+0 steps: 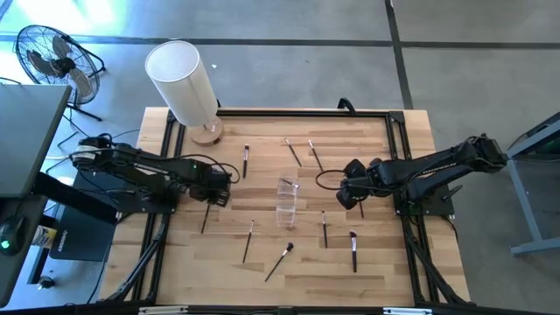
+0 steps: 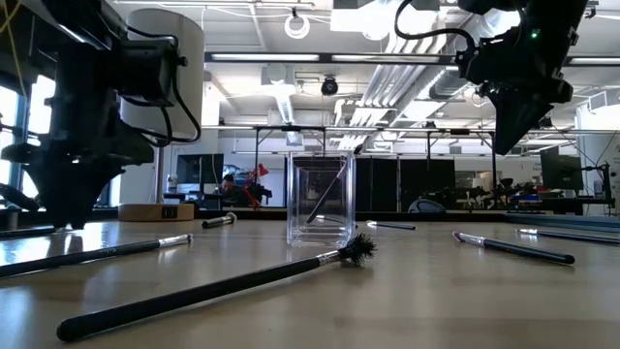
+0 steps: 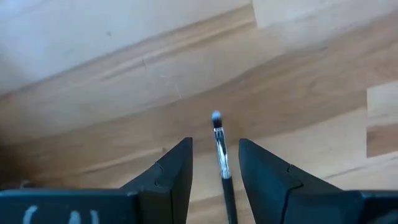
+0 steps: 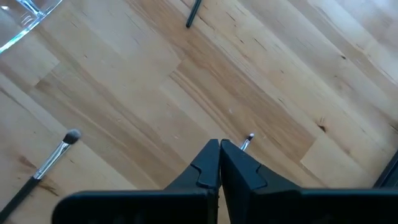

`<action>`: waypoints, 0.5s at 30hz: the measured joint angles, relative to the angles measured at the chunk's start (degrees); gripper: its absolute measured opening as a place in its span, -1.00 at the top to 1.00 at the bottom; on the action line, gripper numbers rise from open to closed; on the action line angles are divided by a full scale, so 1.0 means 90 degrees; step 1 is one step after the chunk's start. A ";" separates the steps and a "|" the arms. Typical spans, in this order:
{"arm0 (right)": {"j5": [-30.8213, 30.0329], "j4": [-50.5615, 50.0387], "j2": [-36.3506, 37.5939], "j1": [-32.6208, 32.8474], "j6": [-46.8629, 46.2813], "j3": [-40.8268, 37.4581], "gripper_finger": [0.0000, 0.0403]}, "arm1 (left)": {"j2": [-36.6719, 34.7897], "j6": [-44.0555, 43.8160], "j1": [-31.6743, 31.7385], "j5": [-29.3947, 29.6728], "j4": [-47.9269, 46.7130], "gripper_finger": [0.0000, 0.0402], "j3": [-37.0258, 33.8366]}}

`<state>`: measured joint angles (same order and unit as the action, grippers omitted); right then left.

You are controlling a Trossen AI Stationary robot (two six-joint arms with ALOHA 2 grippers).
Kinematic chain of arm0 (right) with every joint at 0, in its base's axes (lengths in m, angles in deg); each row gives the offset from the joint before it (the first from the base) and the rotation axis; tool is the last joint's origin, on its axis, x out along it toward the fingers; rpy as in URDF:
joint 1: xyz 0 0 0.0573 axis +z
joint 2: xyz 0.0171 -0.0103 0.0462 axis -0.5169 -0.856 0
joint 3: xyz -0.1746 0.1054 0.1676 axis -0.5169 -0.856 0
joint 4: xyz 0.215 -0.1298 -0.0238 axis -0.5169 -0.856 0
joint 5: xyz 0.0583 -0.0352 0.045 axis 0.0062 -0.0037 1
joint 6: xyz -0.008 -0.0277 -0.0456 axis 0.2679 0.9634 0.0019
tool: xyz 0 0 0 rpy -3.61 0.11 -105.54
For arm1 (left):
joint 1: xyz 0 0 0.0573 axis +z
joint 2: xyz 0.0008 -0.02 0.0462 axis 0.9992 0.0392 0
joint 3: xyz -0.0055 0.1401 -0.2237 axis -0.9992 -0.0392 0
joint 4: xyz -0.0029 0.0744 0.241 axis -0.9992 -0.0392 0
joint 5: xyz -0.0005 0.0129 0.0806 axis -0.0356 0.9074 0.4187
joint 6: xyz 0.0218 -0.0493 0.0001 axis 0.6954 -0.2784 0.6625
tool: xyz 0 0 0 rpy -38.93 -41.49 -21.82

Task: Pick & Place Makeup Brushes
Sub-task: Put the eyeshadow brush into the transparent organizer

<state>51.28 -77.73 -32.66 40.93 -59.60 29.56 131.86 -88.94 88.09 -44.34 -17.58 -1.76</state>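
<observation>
Clear cup [image 1: 286, 202] stands mid-table w/ one brush leaning inside it. L gripper [image 3: 214, 165] sits left of the cup, low over the wood, jaws narrowly apart, straddling a thin silver-ferruled brush [image 3: 219, 155] w/o touching it. R gripper [image 4: 220, 163] sits right of the cup, jaws closed together, a small brush tip [image 4: 247, 139] poking out just beside them; can't tell if it's actually pinched. Other makeup brushes [image 1: 279, 261] lie scattered round the cup: several toward the front edge, three behind it. White cylinder [image 1: 182, 80] stands far behind-left of the cup, at the table's corner.
</observation>
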 joint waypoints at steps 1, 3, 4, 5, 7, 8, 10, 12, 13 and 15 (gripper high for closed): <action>0.0027 0.0015 0.0000 0.0000 -0.0005 0.0000 0.97 | 0.0000 0.0000 0.0002 0.0040 -0.0015 0.37 0.0000; 0.0098 0.0046 0.0000 0.0000 -0.0010 0.0000 0.99 | 0.0000 0.0000 0.0002 0.0191 -0.0022 0.37 0.0000; 0.0121 0.0059 0.0000 0.0000 -0.0012 0.0000 0.99 | 0.0000 -0.0001 0.0002 0.0256 -0.0018 0.37 0.0000; 0.0130 0.0080 0.0000 0.0000 -0.0012 0.0000 0.99 | 0.0000 0.0000 0.0002 0.0334 -0.0024 0.37 0.0000; 0.0131 0.0141 0.0000 0.0000 -0.0011 0.0000 0.99 | 0.0000 -0.0001 0.0002 0.0478 -0.0023 0.37 0.0000; 0.0131 0.0176 0.0000 0.0000 -0.0012 0.0000 0.98 | 0.0000 0.0000 0.0002 0.0533 -0.0021 0.37 0.0000; 0.0128 0.0226 0.0000 0.0000 -0.0012 0.0000 0.97 | 0.0002 0.0000 0.0002 0.0570 -0.0003 0.37 0.0000; 0.0123 0.0253 0.0000 0.0000 -0.0012 0.0000 0.97 | 0.0045 -0.0002 0.0002 0.0648 0.0085 0.37 0.0000; 0.0121 0.0267 0.0000 0.0000 -0.0012 0.0000 0.97 | 0.0070 -0.0001 0.0002 0.0669 0.0152 0.37 -0.0001; 0.0121 0.0278 0.0000 0.0000 -0.0012 0.0000 0.99 | 0.0070 -0.0002 0.0003 0.0703 0.0199 0.37 -0.0002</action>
<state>52.37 -75.23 -32.66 40.93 -59.71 29.56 132.50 -88.95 88.12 -38.01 -15.79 -1.79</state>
